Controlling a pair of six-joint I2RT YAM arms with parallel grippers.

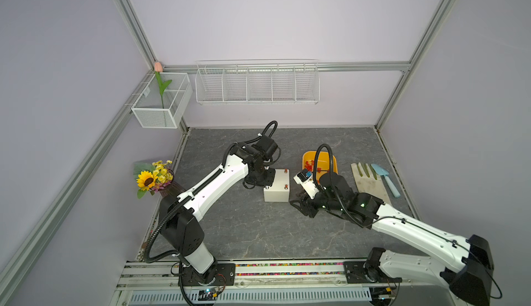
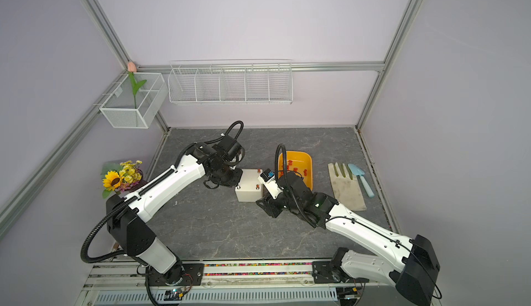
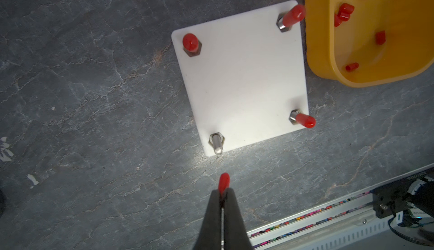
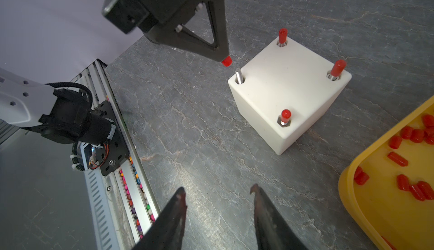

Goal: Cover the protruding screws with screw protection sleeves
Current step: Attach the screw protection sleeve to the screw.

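White box (image 1: 276,186) sits just below mid-frame in both top views, on the grey tabletop (image 1: 258,232). Four protruding screws (image 4: 239,76) stand upright at its top corners. Three wear red screw protection sleeves (image 4: 338,66). The bare screw (image 3: 217,144) is silver, at the box's lower-left corner in the top views.

Left gripper (image 3: 223,193): jaws pressed together, pinching a fourth sleeve (image 3: 223,182) by one end. The sleeve hangs just beside the bare screw, not touching it.

Right gripper (image 4: 218,194): jaws spread, nothing between them, well above the tabletop near the box's lower-right corner in the top views.

Yellow tray (image 1: 309,156) lies just up and right of the box, with loose sleeves (image 4: 397,158) scattered inside.

Further right, a pale glove (image 1: 370,186) and a light-blue trowel (image 1: 385,178) lie flat. A sunflower bouquet (image 1: 149,178) is at the left edge of the tabletop.
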